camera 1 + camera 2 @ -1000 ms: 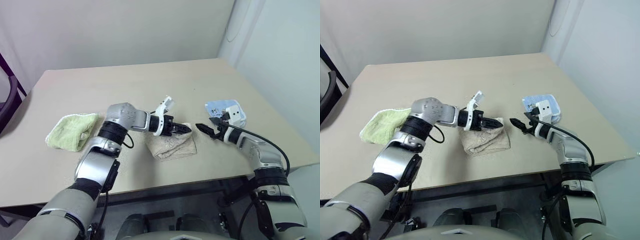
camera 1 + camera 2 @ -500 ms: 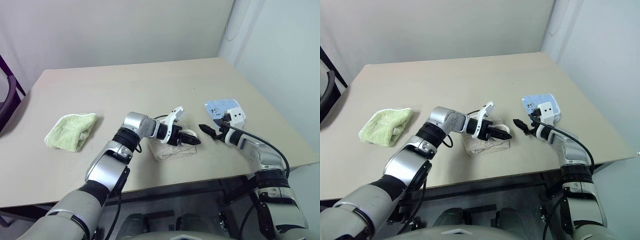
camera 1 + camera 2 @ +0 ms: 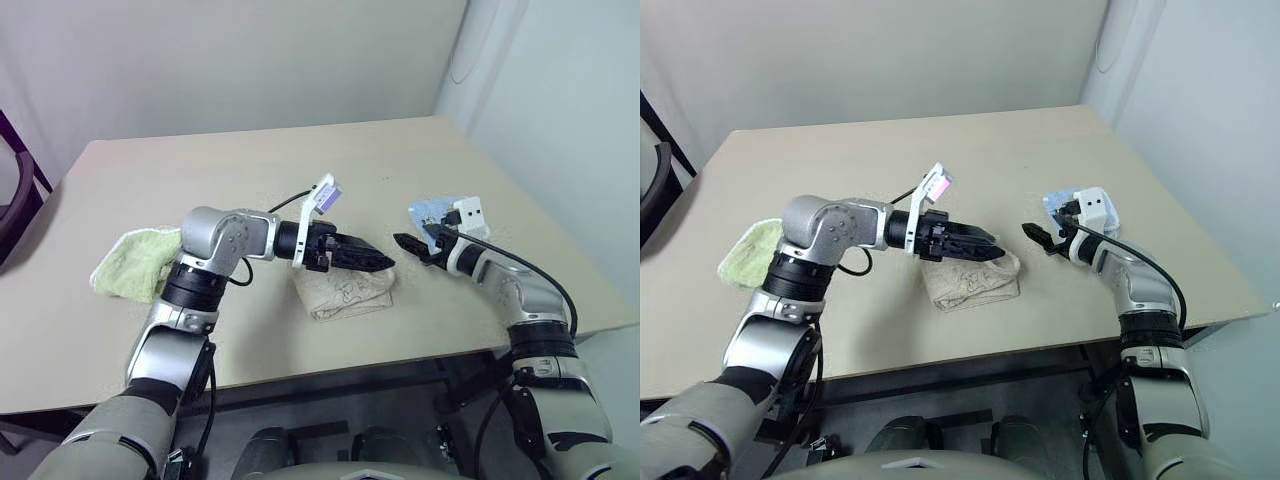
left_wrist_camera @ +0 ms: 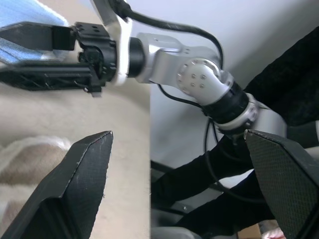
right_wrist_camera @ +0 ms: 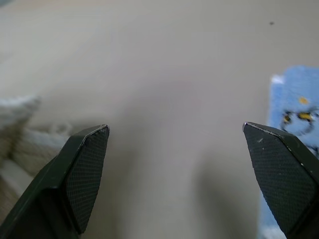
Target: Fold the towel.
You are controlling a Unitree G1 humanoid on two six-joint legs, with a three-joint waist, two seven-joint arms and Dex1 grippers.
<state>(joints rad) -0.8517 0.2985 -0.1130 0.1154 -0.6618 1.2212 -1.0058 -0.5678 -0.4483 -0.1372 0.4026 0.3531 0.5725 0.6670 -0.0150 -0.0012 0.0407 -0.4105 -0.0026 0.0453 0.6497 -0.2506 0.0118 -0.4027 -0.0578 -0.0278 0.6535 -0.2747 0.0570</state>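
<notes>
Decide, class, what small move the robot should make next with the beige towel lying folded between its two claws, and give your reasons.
Probably draw the left claw back, clear of the towel. The towel already lies as a compact folded bundle on the table. Both the left claw and the right claw are open and hold nothing, and the left one hovers well above the bundle, so the fold looks done.

No legible text, label, brand, number or sign. The small dark marks on the light-blue cloth (image 3: 437, 213), at about 3 o'clock on the tabletop (image 3: 300, 165), cannot be read.
</notes>
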